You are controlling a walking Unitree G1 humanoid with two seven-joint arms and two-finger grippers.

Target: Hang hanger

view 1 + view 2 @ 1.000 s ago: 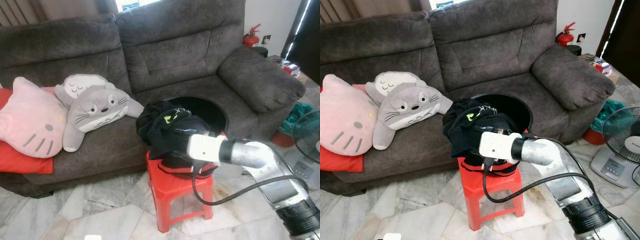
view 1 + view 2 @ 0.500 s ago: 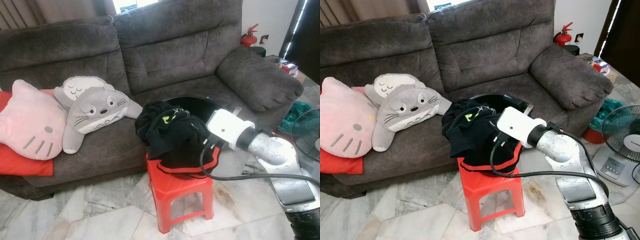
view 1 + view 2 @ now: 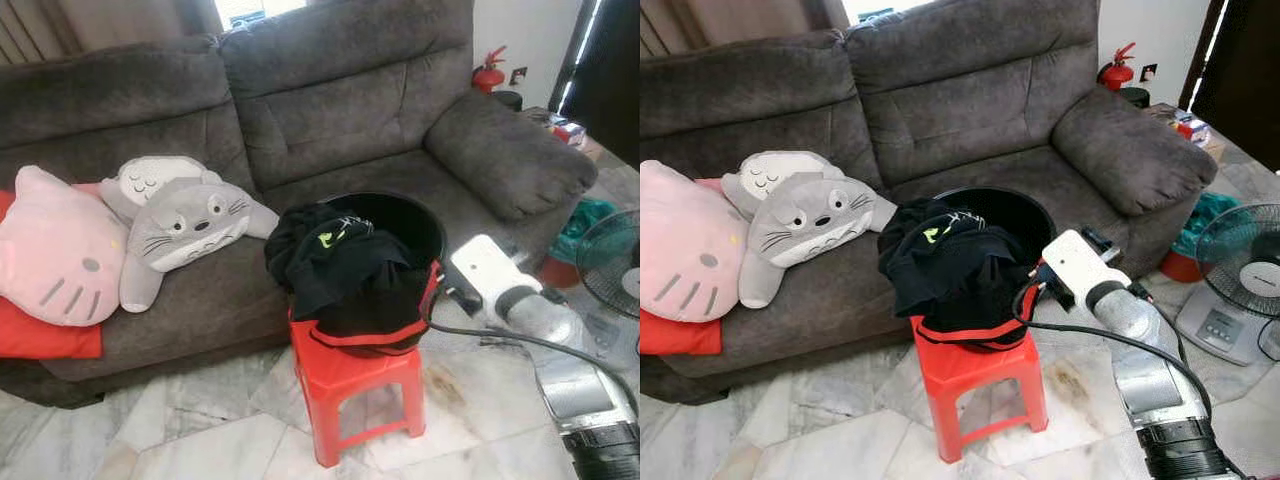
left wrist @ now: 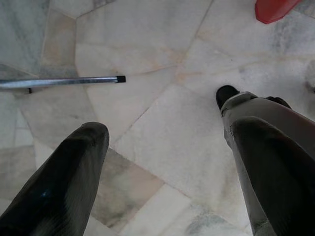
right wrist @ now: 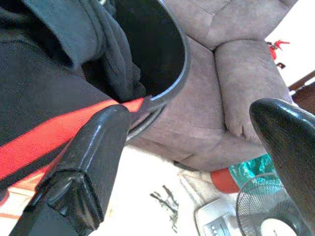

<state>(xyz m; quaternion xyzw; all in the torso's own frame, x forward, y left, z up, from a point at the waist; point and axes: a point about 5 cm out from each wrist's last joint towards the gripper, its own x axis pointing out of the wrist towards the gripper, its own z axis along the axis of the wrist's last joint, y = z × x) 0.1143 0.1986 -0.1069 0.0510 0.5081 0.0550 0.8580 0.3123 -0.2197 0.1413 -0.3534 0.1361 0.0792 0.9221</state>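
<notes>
Pulled back from over the black clothes (image 3: 335,262), the right gripper (image 5: 197,162) now sits beside the black basket's (image 3: 425,225) right rim, fingers spread wide with nothing between them. To its left the clothes spill over the basket on the red stool (image 3: 358,395); a red-striped garment hides the basket's front. No hanger can be made out among the heap. The left gripper (image 4: 162,172) hangs open over marble floor (image 4: 162,59), a metal rod (image 4: 59,82) beyond it, cut off at the edge.
</notes>
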